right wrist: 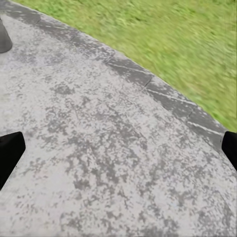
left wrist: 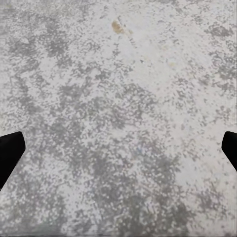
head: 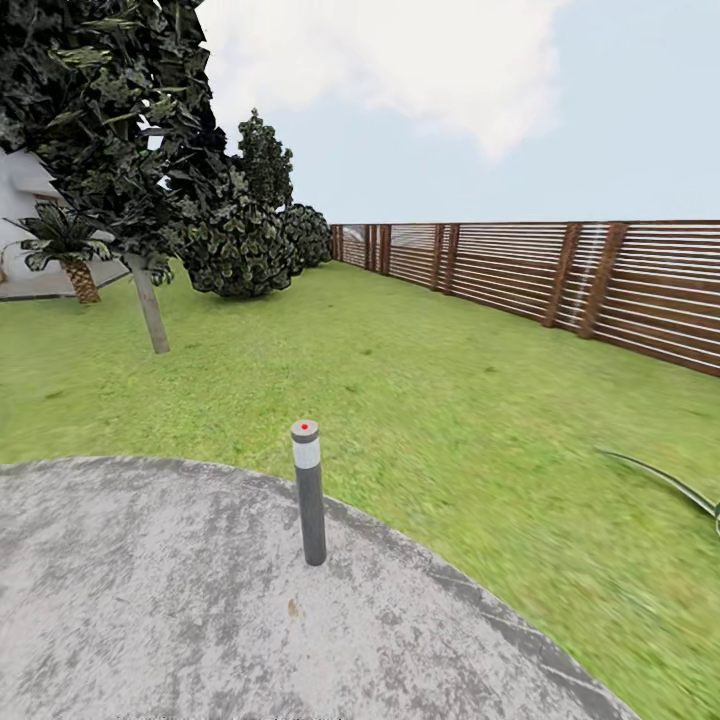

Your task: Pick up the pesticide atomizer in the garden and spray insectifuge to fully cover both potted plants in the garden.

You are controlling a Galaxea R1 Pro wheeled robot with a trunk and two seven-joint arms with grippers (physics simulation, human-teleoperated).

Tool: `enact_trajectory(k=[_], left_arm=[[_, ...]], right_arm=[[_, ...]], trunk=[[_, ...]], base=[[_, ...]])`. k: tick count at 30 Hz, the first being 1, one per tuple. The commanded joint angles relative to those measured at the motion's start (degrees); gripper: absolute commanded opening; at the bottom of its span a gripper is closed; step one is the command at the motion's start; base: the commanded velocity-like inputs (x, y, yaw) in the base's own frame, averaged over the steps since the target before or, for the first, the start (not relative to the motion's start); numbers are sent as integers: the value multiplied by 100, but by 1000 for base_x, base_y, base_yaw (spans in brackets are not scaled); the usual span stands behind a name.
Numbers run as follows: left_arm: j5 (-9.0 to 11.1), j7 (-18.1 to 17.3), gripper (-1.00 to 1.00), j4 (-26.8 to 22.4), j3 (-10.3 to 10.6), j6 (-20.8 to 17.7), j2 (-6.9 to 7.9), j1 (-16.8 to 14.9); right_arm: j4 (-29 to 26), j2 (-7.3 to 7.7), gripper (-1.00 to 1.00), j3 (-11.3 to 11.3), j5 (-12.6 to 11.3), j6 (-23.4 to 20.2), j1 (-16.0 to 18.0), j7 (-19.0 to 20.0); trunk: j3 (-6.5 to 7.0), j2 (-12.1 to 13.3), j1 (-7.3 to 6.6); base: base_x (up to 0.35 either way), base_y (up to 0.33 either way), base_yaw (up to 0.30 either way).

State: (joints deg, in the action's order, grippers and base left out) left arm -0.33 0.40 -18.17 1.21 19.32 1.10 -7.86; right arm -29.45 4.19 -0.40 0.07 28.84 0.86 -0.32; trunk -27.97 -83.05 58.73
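Stretching wide, garden lawn (head: 400,380) meets slat fence (head: 560,275) and dark shrubs (head: 240,250); grey patio (head: 150,600) lies nearest, bollard lamp (head: 309,493) upright near its edge. Left pincer (left wrist: 118,148) and right pincer (right wrist: 118,148) spread wide, empty, over paving. Atomizer, potted plants unseen.

Mottled grey patio (head: 150,600), green lawn (head: 420,380), brown slatted fence (head: 600,280)

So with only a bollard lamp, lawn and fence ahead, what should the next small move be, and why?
Probably turn the base or head to scan the garden: the bollard lamp stands on the patio, and both open grippers, left and right, look at bare paving.
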Motion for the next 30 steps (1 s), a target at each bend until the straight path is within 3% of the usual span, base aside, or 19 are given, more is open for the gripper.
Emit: enact_trajectory(k=[1,30], left_arm=[[-3,2,100,6,12,19,0,-5],[-11,-4,100,6,22,19,-5,-5]], right_arm=[[1,-1,100,-4,2,16,2,-3],[-4,-11,100,5,2,16,2,-3]], trunk=[[-9,-3,0],[-38,-3,0]], base=[[-2,-1,271],[0,0,276]])
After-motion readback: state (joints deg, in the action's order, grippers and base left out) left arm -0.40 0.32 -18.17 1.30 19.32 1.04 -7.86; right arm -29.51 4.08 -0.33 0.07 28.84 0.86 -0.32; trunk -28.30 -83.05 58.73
